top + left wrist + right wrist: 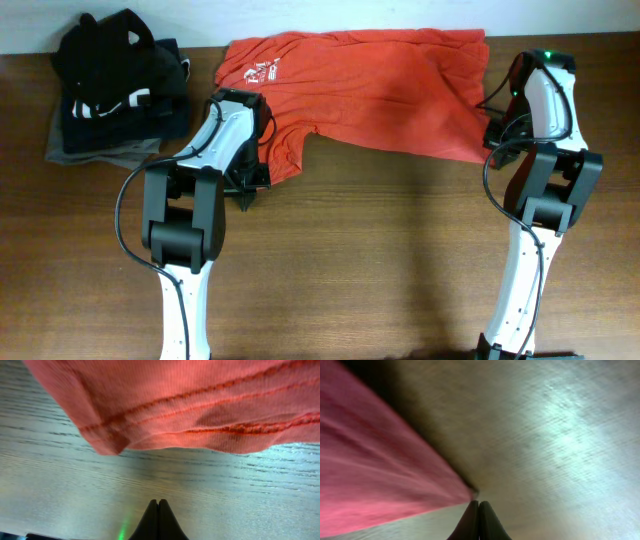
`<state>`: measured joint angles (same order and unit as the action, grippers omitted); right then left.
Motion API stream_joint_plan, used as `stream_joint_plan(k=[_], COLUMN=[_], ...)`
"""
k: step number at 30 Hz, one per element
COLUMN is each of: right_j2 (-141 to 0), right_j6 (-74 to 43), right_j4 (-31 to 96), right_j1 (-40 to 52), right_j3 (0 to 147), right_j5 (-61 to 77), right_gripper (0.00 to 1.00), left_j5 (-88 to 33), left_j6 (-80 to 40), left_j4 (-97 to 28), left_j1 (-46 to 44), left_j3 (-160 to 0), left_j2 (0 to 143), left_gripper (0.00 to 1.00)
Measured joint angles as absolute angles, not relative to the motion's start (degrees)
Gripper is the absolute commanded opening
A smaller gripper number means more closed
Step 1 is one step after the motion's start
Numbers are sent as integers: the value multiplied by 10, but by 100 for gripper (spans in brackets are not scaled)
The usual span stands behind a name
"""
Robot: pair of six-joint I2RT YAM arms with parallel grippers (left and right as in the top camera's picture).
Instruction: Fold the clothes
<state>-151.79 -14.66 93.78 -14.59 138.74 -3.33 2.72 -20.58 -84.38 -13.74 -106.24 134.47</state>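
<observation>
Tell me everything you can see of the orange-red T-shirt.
The T-shirt is orange-red knit, cotton-looking, with a small white logo and double-stitched hems. It lies wrinkled, spread sideways along the far edge of the table. One corner tapers taut to the shut right gripper, apparently pinched. The left gripper is shut near a hem, apart.

Orange-red T-shirt [380,90] in soft matt fine-ribbed knit cloth, table [380,270] of brown wood, visible grain, low sheen, dark folded garments [110,90] of matt cloth, arm shells [185,310] of smooth glossy white and black plastic
</observation>
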Motion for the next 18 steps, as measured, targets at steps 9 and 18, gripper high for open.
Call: stream_joint_plan(k=[9,18], right_j2=[-1518,-1518], right_j6=[-185,-188], right_j4=[948,887], right_j1=[-160,-162], right_j3=[1387,1387], right_j5=[-99,-79], right_gripper=[4,4], left_j5=[39,46], left_j6=[-205,-190], left_j4=[-738,-639], left_j1=[-137,-137], left_j3=[-1085,-1088], left_j2=[1288,1283], left_gripper=[12,8])
